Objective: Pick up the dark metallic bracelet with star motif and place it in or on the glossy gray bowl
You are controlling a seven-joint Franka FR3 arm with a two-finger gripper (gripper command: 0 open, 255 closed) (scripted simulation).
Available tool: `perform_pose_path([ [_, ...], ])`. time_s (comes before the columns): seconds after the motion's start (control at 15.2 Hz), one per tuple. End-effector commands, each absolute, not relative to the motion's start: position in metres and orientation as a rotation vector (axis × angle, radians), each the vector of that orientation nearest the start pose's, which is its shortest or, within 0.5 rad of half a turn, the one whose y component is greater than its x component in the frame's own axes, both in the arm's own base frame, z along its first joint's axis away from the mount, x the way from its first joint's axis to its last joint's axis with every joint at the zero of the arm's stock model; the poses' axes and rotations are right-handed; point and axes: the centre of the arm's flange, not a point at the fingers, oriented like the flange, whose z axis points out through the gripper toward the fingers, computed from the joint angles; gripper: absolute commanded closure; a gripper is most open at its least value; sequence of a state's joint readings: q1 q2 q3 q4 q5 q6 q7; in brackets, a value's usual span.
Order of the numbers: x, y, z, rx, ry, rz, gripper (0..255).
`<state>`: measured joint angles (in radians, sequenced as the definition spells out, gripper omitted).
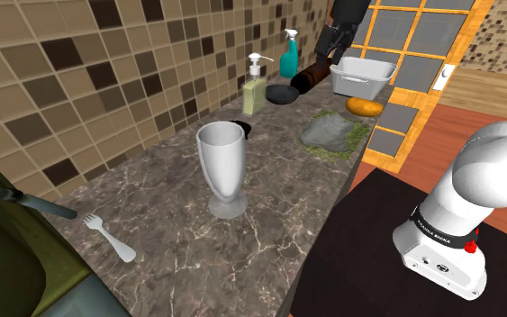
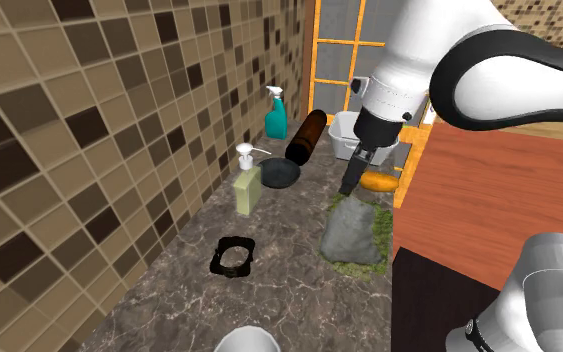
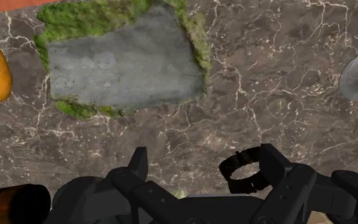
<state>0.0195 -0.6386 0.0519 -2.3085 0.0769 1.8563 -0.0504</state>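
Note:
The dark bracelet [image 2: 234, 256] lies flat on the marble counter [image 2: 289, 280]; in the shoulder view the bracelet [image 1: 243, 127] peeks out behind a white goblet [image 1: 222, 167]. The glossy dark grey bowl [image 2: 279, 173] sits by the tiled wall, next to a soap dispenser [image 2: 247, 185]. My gripper [image 2: 353, 178] hangs open and empty, high above the counter over the mossy rock [image 2: 354, 235]. In the wrist view the gripper [image 3: 204, 160] has its fingers apart, and the bracelet [image 3: 243, 174] shows far below, beside one fingertip.
A brown bottle [image 1: 312, 76] lies beside the bowl [image 1: 283, 93], with a teal spray bottle [image 1: 289, 56] and a white basin [image 1: 362, 76] behind. A potato [image 1: 365, 106] sits near the counter's edge. A fork [image 1: 112, 239] and knife [image 1: 35, 205] lie near the sink.

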Motion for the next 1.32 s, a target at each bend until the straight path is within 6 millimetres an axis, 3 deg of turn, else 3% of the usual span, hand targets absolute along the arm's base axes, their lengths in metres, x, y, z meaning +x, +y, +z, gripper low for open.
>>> perform_pose_path([
  [0.0, 0.393, 0.047, 0.576, -3.087, -0.165, -0.277, 0],
  [1.25, 0.578, 0.151, 0.423, -3.166, -0.27, -0.165, 0],
])
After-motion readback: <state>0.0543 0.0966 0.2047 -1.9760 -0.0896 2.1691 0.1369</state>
